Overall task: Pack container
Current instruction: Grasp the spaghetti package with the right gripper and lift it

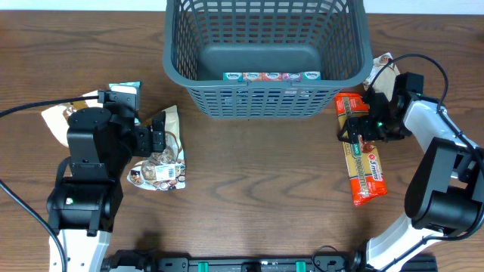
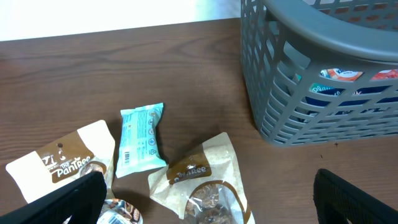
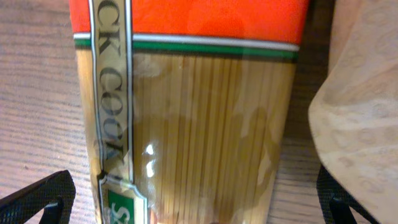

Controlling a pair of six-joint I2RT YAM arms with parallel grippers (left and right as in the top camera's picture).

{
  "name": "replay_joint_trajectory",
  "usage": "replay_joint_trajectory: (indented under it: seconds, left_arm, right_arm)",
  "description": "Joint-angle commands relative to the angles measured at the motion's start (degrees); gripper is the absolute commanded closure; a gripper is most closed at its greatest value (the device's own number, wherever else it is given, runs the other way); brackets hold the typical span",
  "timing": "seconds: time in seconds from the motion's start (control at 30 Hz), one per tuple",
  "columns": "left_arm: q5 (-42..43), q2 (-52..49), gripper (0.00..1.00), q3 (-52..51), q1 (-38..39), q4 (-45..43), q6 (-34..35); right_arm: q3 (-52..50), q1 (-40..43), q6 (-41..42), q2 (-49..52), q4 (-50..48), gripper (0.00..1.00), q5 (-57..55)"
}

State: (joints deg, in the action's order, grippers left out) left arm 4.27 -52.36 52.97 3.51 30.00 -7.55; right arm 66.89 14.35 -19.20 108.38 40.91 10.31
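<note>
Grey plastic, the container (image 1: pixel 261 102) stands beyond and between both arms, tissue packs (image 1: pixel 271 76) against its near wall. Just right of it, your right gripper (image 1: pixel 354 134) straddles the spaghetti packet (image 1: pixel 363 162), jaws wide. Gripped that near one end, the long pack could sag and snag the rim. Left of the container, your left gripper (image 1: pixel 156 140) gapes over a cookie bag (image 1: pixel 162 162).

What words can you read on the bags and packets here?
"PanTree", as best it reads: on the left bag, and again on the middle bag.
"CK COOK": up the side of the spaghetti pack; the rest is cut off.
Blue packet: print too small to read.
Boxes in the basket: labels too blurred to read.
</note>
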Motion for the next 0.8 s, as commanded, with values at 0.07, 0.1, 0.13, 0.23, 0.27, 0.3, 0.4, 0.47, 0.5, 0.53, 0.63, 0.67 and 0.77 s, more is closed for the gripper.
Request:
replay_joint_trajectory:
  seconds: [0.07,0.1,0.13,0.23,0.27,0.3,0.4,0.47,0.5,0.53,0.63,0.67,0.77]
  left_arm:
    - [-0.46,-0.04,0.01,0.83,0.17,-0.28,-0.33]
    - [-0.46,-0.04,0.01,0.83,0.17,-0.31,-0.33]
    - [-0.44,-0.04,0.01,0.83,0.17,-0.28,-0.33]
    - [-0.46,-0.04,0.01,0.83,0.17,-0.28,-0.35]
    - [-0.46,-0.04,0.01,0.83,0.17,-0.28,-0.33]
    - [-0.44,-0.04,0.01,0.83,0.17,-0.31,-0.33]
    - [-0.46,-0.04,0.01,0.83,0.17,-0.31,-0.35]
    - [-0.46,-0.04,0.01,0.83,0.17,-0.31,-0.35]
    - [-0.46,-0.04,0.01,0.83,0.17,-0.31,-0.35]
    - [-0.46,-0.04,0.01,0.83,0.17,-0.31,-0.35]
    - [-0.46,-0.04,0.01,0.83,0.17,-0.44,-0.35]
    - [-0.46,-0.04,0.01,0.83,0.17,-0.55,-0.35]
    - [-0.46,-0.04,0.01,0.83,0.17,-0.94,-0.35]
  right_arm:
    - [-0.59,0.26,2.16,2.27,-0.87,0.14,0.42]
    - [-0.59,0.26,2.56,2.32,-1.07,0.22,0.42]
    - [-0.59,0.26,2.97,2.32,-1.2,0.34,0.42]
    - [-0.59,0.26,3.56,2.32,-1.27,0.53,0.44]
    - [-0.59,0.26,3.67,2.32,-1.25,0.56,0.44]
    - [-0.59,0.26,4.04,2.32,-1.25,0.58,0.42]
    - [-0.59,0.26,4.72,2.32,-1.25,0.72,0.44]
    - [-0.59,0.26,5.51,2.32,-1.29,0.85,0.44]
    - [-0.59,0.26,5.49,2.32,-1.29,0.94,0.44]
    - [-0.59,0.26,5.53,2.32,-1.29,0.99,0.42]
    - [-0.59,0.26,6.91,2.19,-1.29,0.99,0.42]
    - [-0.57,0.26,7.52,2.05,-1.27,0.99,0.44]
    - [-0.57,0.26,10.05,0.44,-0.96,0.99,0.42]
